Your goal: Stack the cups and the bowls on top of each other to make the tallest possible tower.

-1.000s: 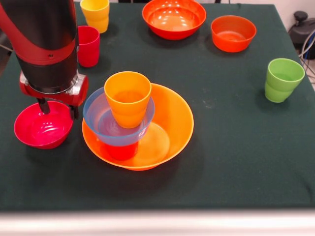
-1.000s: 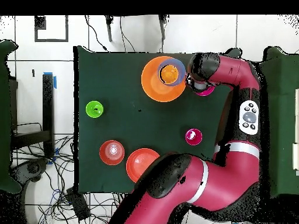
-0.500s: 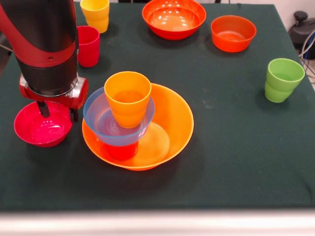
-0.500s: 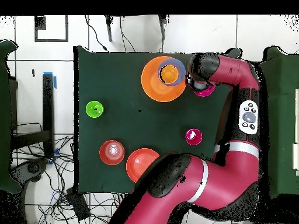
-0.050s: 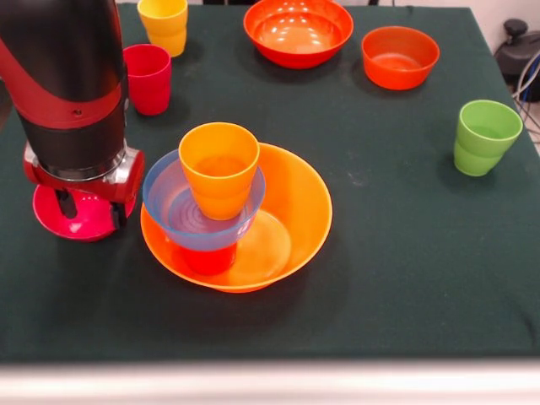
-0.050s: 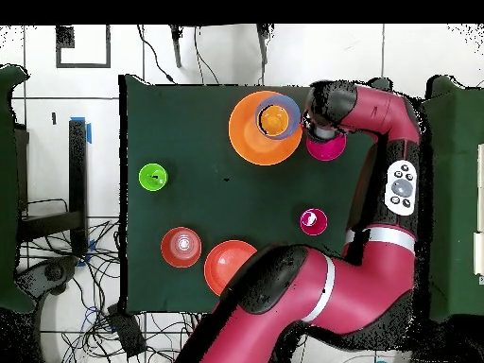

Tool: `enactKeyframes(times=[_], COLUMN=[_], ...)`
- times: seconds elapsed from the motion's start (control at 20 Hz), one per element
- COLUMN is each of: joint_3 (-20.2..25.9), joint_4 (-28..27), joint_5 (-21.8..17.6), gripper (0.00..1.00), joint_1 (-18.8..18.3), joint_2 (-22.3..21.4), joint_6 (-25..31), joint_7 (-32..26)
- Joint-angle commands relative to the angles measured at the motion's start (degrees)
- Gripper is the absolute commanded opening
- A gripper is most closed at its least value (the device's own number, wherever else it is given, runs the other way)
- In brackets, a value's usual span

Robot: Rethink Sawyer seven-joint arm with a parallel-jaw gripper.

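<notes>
A wide orange bowl (image 5: pixel 295 202) holds the tower: a red-orange cup (image 5: pixel 207 257) stands in it. On that sits a light blue bowl (image 5: pixel 169 207), with an orange cup (image 5: pixel 219 169) upright inside it. From above, the orange cup (image 6: pixel 274 119) sits off-centre in the orange bowl (image 6: pixel 248 137). A magenta bowl (image 5: pixel 80 226) rests on the cloth left of the tower. My gripper (image 5: pixel 90 207) stands open right over it, one finger inside the bowl and the other at its right rim. In the overhead view the arm hides the gripper beside the magenta bowl (image 6: pixel 328 148).
A crimson cup (image 5: pixel 150 78) and a yellow cup (image 5: pixel 164 24) stand at the far left. A large red-orange bowl (image 5: pixel 298 31) and a smaller orange-red bowl (image 5: pixel 400 56) sit at the back. A green cup (image 5: pixel 484 135) stands at the right.
The gripper has come down and shifted slightly left onto the magenta bowl, now covering more of it in the front view. Finger spacing looks unchanged. The tower has not moved.
</notes>
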Motion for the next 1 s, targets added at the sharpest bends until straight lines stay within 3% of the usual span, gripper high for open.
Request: enactKeyframes(times=[0.05, 0.75, 1.0], joint_3=[5.39, 5.54, 6.60], joint_4=[0.12, -0.34, -3.85], joint_5=[-2.89, -3.07, -2.79], gripper=[1.00, 1.00, 1.00], joint_1=[-1.01, -1.16, -0.52], joint_2=[1.15, 1.05, 2.01], joint_6=[-2.17, -1.62, 0.97], joint_7=[-20.55, -20.38, -20.08])
